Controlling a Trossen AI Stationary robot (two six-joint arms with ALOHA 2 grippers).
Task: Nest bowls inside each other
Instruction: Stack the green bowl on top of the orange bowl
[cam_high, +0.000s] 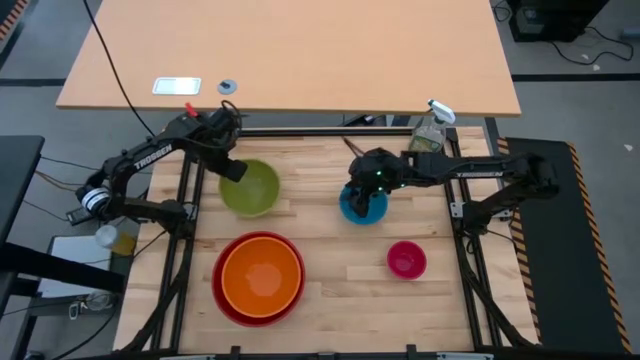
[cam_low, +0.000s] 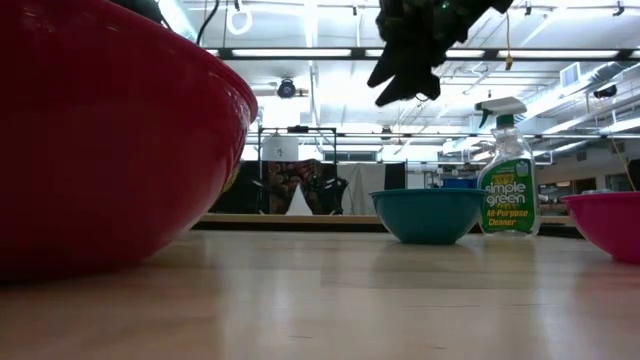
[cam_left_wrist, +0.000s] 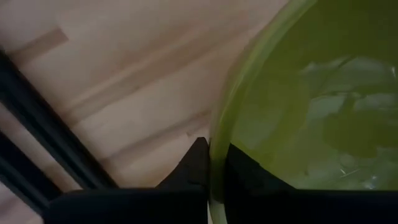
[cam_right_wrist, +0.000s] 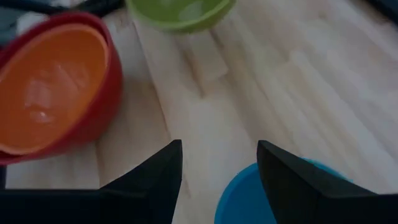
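Note:
The lime green bowl (cam_high: 255, 190) is at the table's far left, and my left gripper (cam_high: 233, 170) is shut on its far-left rim. The orange bowl (cam_high: 260, 275) sits inside the red bowl (cam_high: 225, 300) at the near left. The blue bowl (cam_high: 368, 210) stands on the table at mid-right. My right gripper (cam_right_wrist: 217, 162) hangs open above the blue bowl (cam_low: 428, 215), touching nothing. The small pink bowl (cam_high: 406, 260) stands alone at the near right. My left gripper pinches the green bowl's rim (cam_left_wrist: 214, 155), with one finger (cam_left_wrist: 189, 168) outside the wall and the other (cam_left_wrist: 249, 171) inside the bowl. The fingers come from above, pointing down. Whether the bowl's base is still on the table I cannot tell.
A clear spray bottle (cam_high: 432, 128) with a green label (cam_low: 508, 195) stands at the far right edge, behind the blue bowl. Bare wood lies between the bowls in the middle of the table (cam_high: 320, 260). Black frame rails run along both sides.

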